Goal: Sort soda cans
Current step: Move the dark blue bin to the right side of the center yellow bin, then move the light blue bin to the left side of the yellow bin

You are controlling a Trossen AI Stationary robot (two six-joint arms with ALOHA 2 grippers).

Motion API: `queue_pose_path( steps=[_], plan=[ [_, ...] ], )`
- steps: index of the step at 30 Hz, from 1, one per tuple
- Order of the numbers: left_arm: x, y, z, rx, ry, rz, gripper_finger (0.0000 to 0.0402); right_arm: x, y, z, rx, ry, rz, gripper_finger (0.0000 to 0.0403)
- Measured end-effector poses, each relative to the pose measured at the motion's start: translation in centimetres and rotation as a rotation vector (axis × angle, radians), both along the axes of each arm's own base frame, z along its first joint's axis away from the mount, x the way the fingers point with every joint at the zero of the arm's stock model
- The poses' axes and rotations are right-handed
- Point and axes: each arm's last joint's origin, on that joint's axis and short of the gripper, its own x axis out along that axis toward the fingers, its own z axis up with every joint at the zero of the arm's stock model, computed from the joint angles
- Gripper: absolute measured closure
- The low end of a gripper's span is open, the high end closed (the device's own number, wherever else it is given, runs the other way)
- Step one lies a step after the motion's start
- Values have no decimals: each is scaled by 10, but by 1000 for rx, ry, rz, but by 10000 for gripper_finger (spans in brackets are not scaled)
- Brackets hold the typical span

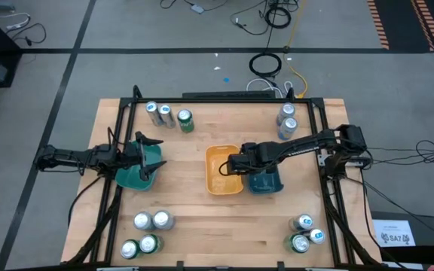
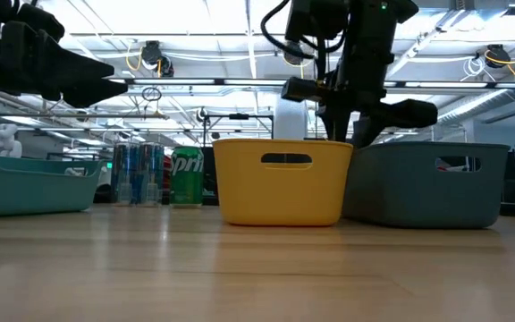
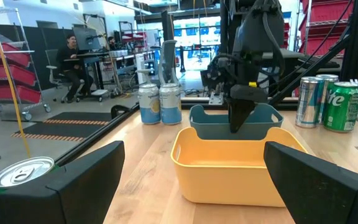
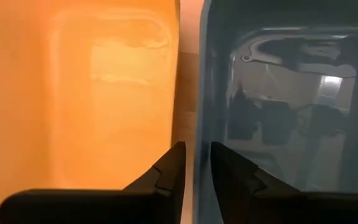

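Soda cans stand upright in groups near the table's corners: three at far left (image 1: 164, 115), two at far right (image 1: 286, 120), several at near left (image 1: 146, 232), three at near right (image 1: 306, 234). My right gripper (image 1: 243, 167) points down between the yellow tray (image 1: 221, 177) and the blue tray (image 1: 266, 183) at the table's middle, part open astride the blue tray's wall. My left gripper (image 1: 157, 153) hovers open over the teal tray (image 1: 136, 178). A green can's silver top (image 3: 20, 171) shows beside its finger. My right gripper (image 4: 196, 152) is astride the blue tray's side wall (image 4: 199, 124), not pinching it, the one facing the yellow tray (image 4: 92, 93). One finger (image 4: 229, 171) is inside the tray and the other (image 4: 169, 168) in the gap between the trays. It comes from above, pointing down. The tray rests on the table.
The yellow tray (image 2: 280, 183) and the blue tray (image 2: 427, 183) stand side by side, almost touching. The teal tray (image 2: 25, 183) sits at mid-left. Bare wood lies between the trays and the near edge. Black frame rails run along the table's left and right sides.
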Motion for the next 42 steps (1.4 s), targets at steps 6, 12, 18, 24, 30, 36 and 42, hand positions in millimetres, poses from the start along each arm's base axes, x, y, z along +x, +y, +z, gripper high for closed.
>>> queue_pose_path(
  steps=[6,12,18,24,30,36,42],
  plan=[
    [0,0,0,0,-1,0,8,-3,4,30,-29,-72,57,334],
    [0,0,0,0,0,0,8,-19,15,65,-85,-176,108,334],
    [0,0,0,0,0,0,8,-48,33,92,-92,-204,153,335],
    [0,0,1,-68,-27,5,8,-76,64,99,-144,-138,260,335],
    [0,0,2,-456,-101,-3,8,-99,92,95,-164,-48,290,335],
    [-3,4,5,-712,-122,113,8,-122,107,93,-252,31,291,335],
    [-9,5,42,-668,46,220,8,-141,115,93,-301,109,296,335]
  ],
)
